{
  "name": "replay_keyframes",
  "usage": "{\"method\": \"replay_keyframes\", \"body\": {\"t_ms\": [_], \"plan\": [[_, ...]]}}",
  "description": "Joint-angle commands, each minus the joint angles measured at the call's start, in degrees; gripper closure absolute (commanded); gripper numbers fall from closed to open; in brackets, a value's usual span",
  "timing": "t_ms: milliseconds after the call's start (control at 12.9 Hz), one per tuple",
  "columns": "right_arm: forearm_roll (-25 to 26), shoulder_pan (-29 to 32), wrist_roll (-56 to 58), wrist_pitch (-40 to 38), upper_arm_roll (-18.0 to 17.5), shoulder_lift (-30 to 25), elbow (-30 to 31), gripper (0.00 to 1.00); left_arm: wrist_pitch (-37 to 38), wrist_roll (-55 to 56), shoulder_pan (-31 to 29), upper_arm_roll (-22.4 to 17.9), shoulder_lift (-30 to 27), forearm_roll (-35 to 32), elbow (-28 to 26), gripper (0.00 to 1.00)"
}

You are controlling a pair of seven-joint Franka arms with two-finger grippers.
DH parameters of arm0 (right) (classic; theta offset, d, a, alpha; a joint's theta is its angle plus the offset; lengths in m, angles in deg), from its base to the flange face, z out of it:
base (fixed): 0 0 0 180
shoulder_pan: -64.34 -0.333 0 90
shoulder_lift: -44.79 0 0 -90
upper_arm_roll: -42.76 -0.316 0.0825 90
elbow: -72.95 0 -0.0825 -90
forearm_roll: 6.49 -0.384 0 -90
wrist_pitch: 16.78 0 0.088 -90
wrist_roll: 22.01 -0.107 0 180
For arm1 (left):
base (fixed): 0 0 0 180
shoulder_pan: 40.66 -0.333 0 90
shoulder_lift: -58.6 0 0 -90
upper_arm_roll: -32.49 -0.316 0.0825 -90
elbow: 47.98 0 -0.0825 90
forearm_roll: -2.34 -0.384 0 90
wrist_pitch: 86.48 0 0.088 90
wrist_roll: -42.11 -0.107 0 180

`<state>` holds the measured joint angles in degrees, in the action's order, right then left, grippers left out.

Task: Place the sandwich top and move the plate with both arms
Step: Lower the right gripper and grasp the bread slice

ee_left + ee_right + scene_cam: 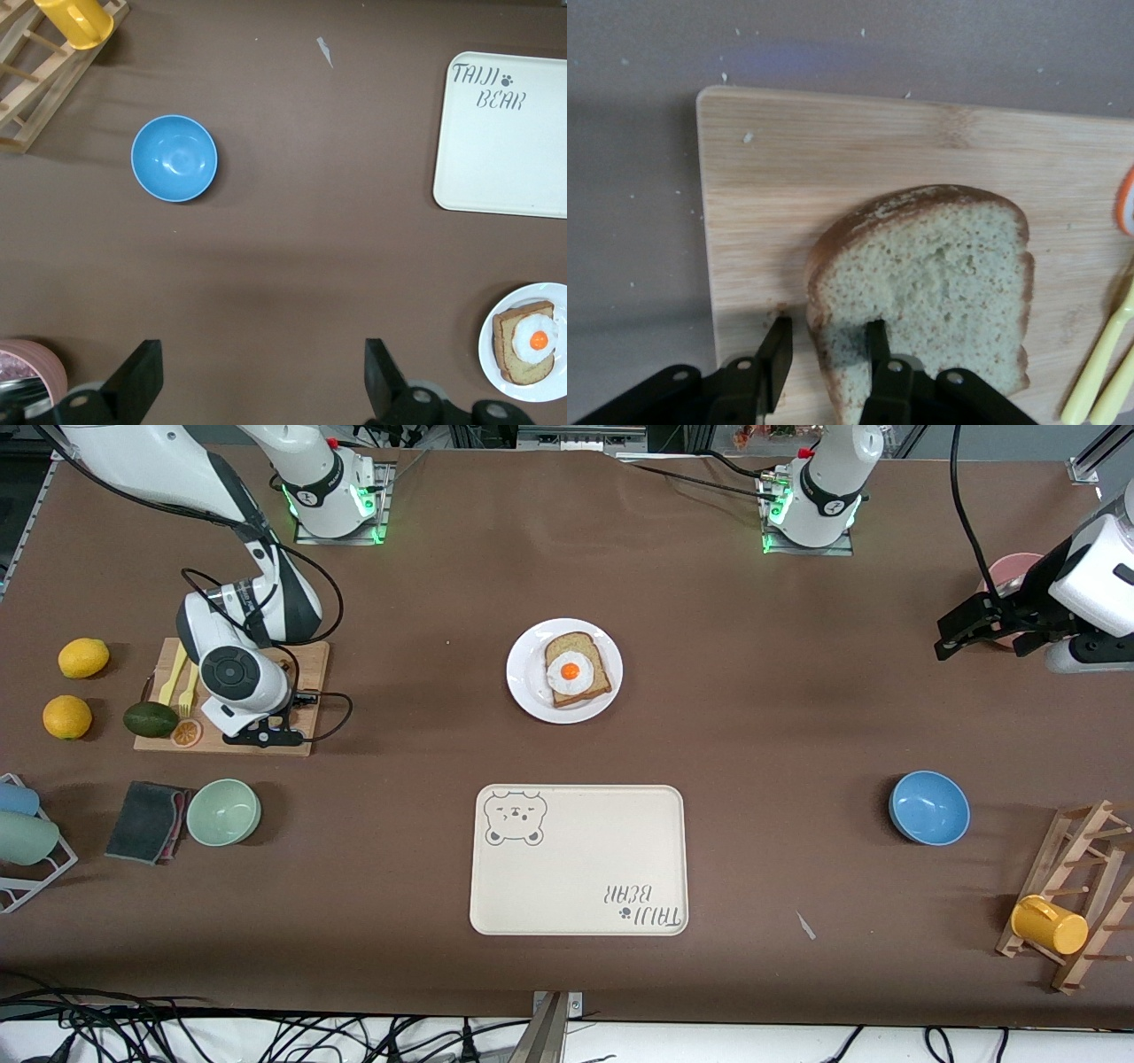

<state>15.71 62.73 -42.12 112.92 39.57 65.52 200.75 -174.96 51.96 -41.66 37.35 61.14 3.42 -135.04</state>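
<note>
Brown matting covers the counter (753,717). Near its middle sits the plate (522,682), small, round and white, carrying a bread slice topped with a fried egg (570,671). Nearer the front camera than the plate lies a beige rectangular tray (580,877) printed with a bear face in one corner and the words "TAIJI BEAR" with a paw mark in the corner diagonal to it; the lettering reads upright in the left wrist view and upside down from the front.

Toward the right arm's end of the counter lies a wooden cutting board (306,691) with a yellow plastic fork and knife (181,677), a dried orange slice (186,732) and the sandwich top (930,283), a speckled, brown-crusted slice lying flat on the wood. The right pincer (826,363) is low over the board, fingers slightly apart, one finger beside the slice's crust edge, the other over the crumb; they straddle the edge without being closed on it.

The left pincer (966,629) hovers toward the left arm's end of the counter, beside a pink container (1014,571), fingers spread wide and empty. A blue bowl (928,807) sits on the counter nearer the front camera than that container.
</note>
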Motion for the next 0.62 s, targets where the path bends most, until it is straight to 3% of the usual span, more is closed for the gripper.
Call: {"method": "replay_keyframes", "body": {"t_ms": [0,156,544], "plan": [[0.4,0.2,-0.9,0.7,-0.1,1.2,-0.2,0.79,1.2,0.8,-0.1,0.1,0.9,-1.9,1.5,0.00],[0.4,0.2,-0.9,0.6,-0.1,1.0,-0.2,1.00,1.2,0.8,-0.1,0.0,0.6,-1.9,1.5,0.00],[0.6,-0.1,0.7,-1.8,-0.5,0.2,-1.6,1.00,1.1,-0.5,0.0,0.1,1.2,-2.1,1.3,0.00]]}}
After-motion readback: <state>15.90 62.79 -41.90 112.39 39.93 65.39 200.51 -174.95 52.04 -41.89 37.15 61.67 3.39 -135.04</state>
